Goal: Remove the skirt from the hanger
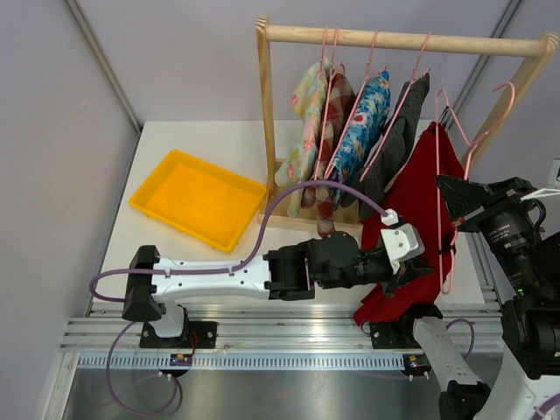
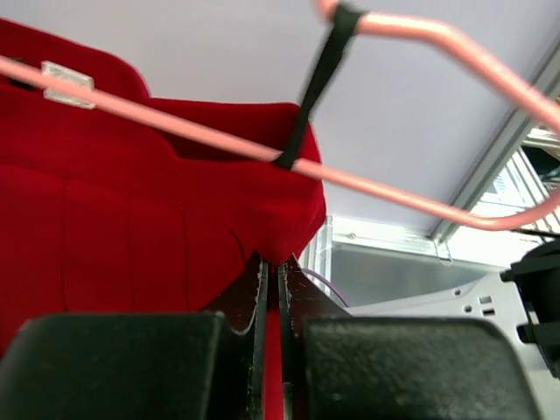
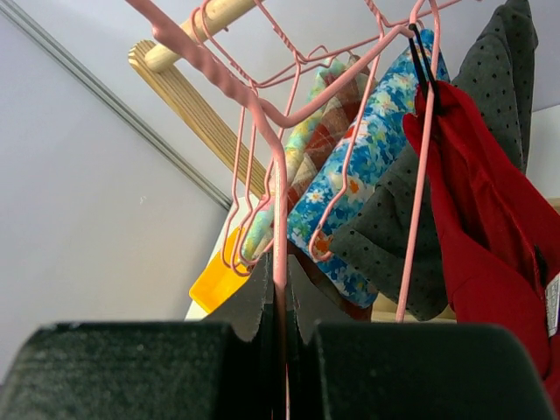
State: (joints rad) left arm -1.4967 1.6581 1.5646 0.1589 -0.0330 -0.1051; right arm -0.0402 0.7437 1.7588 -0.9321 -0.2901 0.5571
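step: grip set, pull-off pending | L gripper (image 2: 271, 273) was pinched on red skirt (image 2: 131, 210) edge | R gripper (image 3: 282, 293) was clamped on pink hanger (image 3: 278, 175) | skirt hung from hanger by black loop (image 2: 317, 83) | next: L pulls loop free, R braces.

Left claw (image 1: 418, 267) tips buried in skirt (image 1: 422, 188), hem probably behind arm (image 1: 227, 276)

Red skirt (image 2: 131, 219) hanging from thin pink hanger (image 2: 394, 193).
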